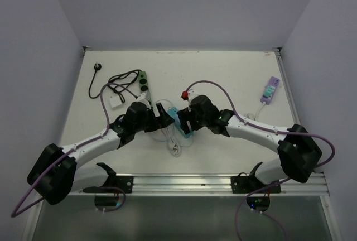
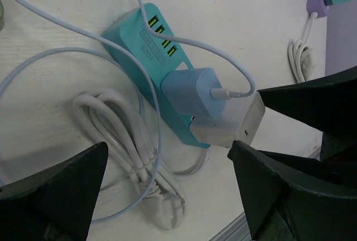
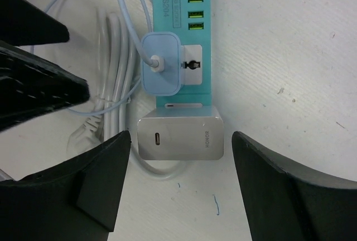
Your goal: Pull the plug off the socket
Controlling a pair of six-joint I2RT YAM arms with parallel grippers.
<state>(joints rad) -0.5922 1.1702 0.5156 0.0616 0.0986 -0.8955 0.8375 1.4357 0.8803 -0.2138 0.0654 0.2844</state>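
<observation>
- Step in hand: lining up the grasp. The right gripper [image 3: 180, 140] straddles the white charger [image 3: 184, 132], jaws apart, one finger on each side, neither touching it.
- The charger sits plugged into the near end of the teal power strip [image 3: 165, 15], mid-table between the two arms.
- The left gripper [image 2: 167, 157] hovers just left of the strip, jaws wide apart, holding nothing.
- Next move, as I judge it: close the right jaws on the charger's flat sides and pull straight off. The left gripper probably has to pin the strip.
- Count: three power strips (teal, green [image 1: 144, 82], purple [image 1: 269, 90]).
- The teal strip carries two plugs, the charger and a blue plug [image 3: 162, 73], plus four USB ports [image 3: 195, 6].
</observation>
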